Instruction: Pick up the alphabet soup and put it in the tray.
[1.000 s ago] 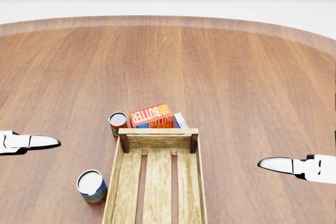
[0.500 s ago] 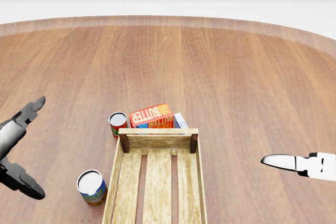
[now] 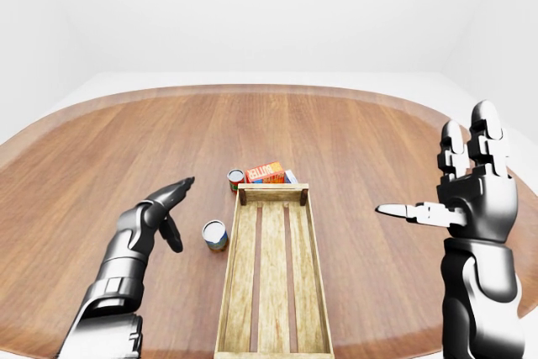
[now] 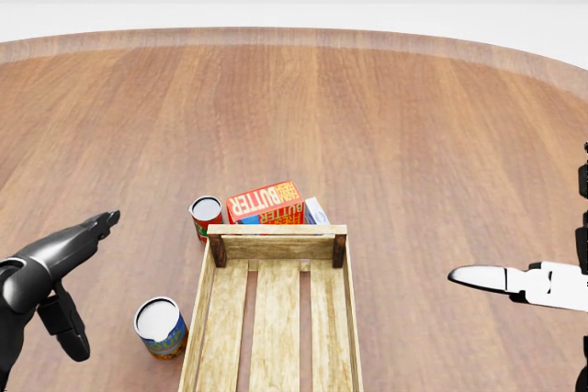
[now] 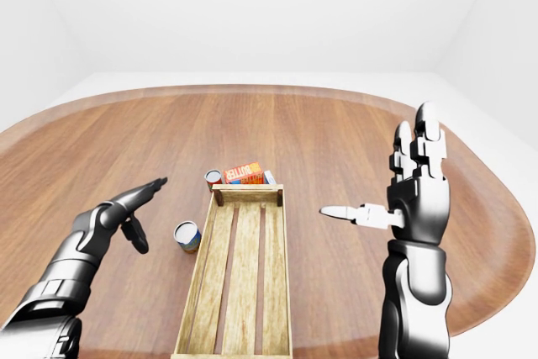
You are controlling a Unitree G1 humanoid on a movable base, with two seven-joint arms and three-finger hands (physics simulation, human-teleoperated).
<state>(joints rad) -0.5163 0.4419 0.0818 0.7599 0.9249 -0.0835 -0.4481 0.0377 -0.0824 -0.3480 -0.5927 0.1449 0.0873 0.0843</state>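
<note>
Left hand swings in toward the soup

The left hand (image 4: 57, 282), open and empty, has turned toward the soup (image 4: 161, 327), upright beside the tray (image 4: 276, 319); right hand (image 3: 471, 191) open, idle.

Legible text, as I read it from my station: one item only. Red-orange butter box (image 4: 265, 202), lying just above the tray's top end in the head view: "BUTTER" in large yellow letters, printed twice. Can labels: too small for me to read.
</note>
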